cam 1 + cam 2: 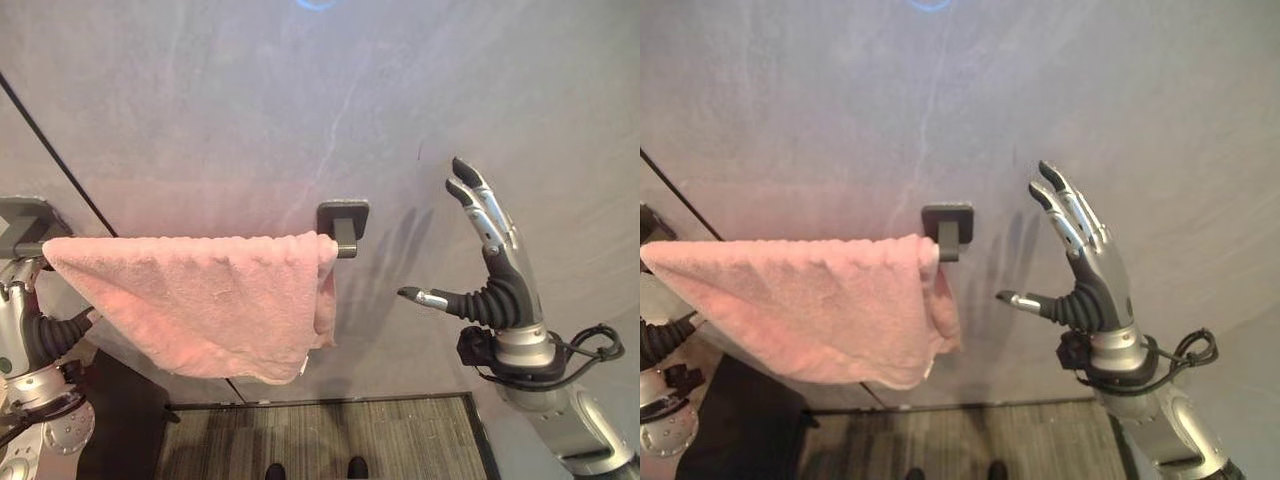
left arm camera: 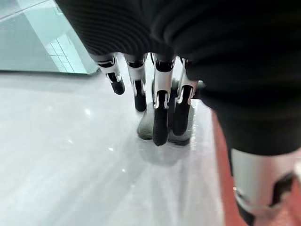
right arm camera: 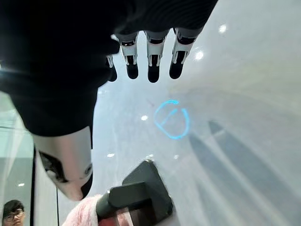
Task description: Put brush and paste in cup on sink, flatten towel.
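- Towel step: the pink towel (image 1: 205,305) hangs bunched and slanted on the rail, its right end by the dark bracket (image 1: 343,225).
- The right hand (image 1: 493,262), fingers straight and empty, should draw that end along.
- Left hand (image 2: 160,110) relaxed, empty.
- Count: one towel, two brackets.

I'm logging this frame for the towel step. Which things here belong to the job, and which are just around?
Part of the job:
- pink towel, hanging bunched and uneven over the rail
- right hand, fingers straight, raised beside the towel
- left hand, fingers relaxed near the wall

Just around:
- rail bracket
- grey wall
- blue light mark
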You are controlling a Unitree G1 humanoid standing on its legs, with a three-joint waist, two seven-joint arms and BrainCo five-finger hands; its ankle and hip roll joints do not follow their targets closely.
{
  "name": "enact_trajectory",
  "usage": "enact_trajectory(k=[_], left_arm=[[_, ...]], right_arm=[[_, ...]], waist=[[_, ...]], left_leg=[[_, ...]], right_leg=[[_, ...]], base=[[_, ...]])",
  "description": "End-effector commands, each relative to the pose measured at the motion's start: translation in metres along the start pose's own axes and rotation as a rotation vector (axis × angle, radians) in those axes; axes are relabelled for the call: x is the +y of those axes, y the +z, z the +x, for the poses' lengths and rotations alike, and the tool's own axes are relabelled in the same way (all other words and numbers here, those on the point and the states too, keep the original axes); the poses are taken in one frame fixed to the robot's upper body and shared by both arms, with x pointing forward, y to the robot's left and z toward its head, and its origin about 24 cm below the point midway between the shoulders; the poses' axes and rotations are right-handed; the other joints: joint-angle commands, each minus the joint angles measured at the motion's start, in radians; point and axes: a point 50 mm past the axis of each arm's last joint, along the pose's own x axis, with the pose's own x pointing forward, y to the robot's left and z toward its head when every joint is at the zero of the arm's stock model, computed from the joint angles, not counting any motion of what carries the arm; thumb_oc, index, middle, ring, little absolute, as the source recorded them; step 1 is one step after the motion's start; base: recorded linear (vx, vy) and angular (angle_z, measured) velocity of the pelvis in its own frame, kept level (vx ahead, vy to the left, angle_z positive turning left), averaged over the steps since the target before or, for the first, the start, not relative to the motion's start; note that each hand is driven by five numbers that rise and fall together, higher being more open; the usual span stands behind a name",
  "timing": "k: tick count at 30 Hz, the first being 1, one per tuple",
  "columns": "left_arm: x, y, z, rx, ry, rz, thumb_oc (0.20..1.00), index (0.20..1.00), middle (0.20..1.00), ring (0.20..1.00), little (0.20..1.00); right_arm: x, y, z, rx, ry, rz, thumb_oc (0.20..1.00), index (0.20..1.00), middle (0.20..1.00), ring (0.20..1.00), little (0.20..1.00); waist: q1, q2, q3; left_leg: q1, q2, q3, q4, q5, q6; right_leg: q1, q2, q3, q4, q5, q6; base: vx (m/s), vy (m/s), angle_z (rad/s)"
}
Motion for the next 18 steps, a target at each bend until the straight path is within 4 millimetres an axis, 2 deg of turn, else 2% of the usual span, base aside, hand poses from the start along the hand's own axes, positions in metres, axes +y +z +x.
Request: enact_trajectory(k=[1, 3, 4, 7, 13, 18], left_arm=[[0.011, -0.016, 0.011, 0.018, 0.036, 0.088, 1.0, 1.0, 1.0, 1.0, 1.0], [0.005, -0.024, 0.004, 0.066, -0.009, 0.109, 1.0, 1.0, 1.0, 1.0, 1.0], [-0.002, -0.034, -0.007, 0.133, -0.064, 0.136, 1.0, 1.0, 1.0, 1.0, 1.0], [-0.003, -0.036, -0.006, 0.145, -0.043, 0.15, 1.0, 1.0, 1.0, 1.0, 1.0], [0.005, -0.029, 0.005, 0.099, 0.032, 0.139, 1.0, 1.0, 1.0, 1.0, 1.0], [0.021, -0.015, 0.018, 0.004, 0.111, 0.145, 1.0, 1.0, 1.0, 1.0, 1.0]], right_arm=[[0.005, 0.013, 0.01, -0.077, 0.006, 0.065, 1.0, 1.0, 1.0, 1.0, 1.0], [0.01, 0.011, 0.011, -0.072, 0.035, 0.069, 1.0, 1.0, 1.0, 1.0, 1.0], [0.02, 0.01, 0.014, -0.067, 0.083, 0.093, 1.0, 1.0, 1.0, 1.0, 1.0], [0.025, 0.011, 0.02, -0.084, 0.099, 0.098, 1.0, 1.0, 1.0, 1.0, 1.0], [0.021, 0.013, 0.021, -0.092, 0.078, 0.1, 1.0, 1.0, 1.0, 1.0, 1.0], [0.019, 0.017, 0.019, -0.131, 0.098, 0.063, 1.0, 1.0, 1.0, 1.0, 1.0]], waist=[[0.022, -0.035, -0.022], [0.027, -0.034, -0.018], [0.037, -0.033, -0.018], [0.043, -0.035, -0.008], [0.044, -0.04, -0.008], [0.039, -0.037, -0.02]], left_leg=[[0.006, 0.004, 0.02, 0.006, 0.003, -0.023], [0.008, 0.001, 0.021, 0.006, 0.011, -0.018], [0.018, -0.004, 0.02, 0.008, -0.001, -0.015], [0.02, -0.012, 0.029, 0.014, 0.003, -0.009], [0.029, -0.017, 0.035, 0.016, -0.001, -0.007], [0.032, -0.016, 0.039, 0.016, -0.003, -0.006]], right_leg=[[0.012, -0.12, -0.01, 0.069, -0.006, 0.103], [0.01, -0.121, -0.01, 0.075, -0.003, 0.1], [0.017, -0.125, -0.009, 0.079, -0.016, 0.1], [0.015, -0.129, -0.007, 0.091, -0.013, 0.098], [0.023, -0.132, -0.003, 0.091, -0.013, 0.098], [0.026, -0.127, 0.002, 0.087, -0.012, 0.098]], base=[[0.0, 0.0, 0.0], [0.0, 0.0, 0.0], [-0.05, 0.02, -0.01], [-0.02, 0.015, -0.01], [0.0, 0.0, 0.0], [0.0, 0.001, -0.01]])
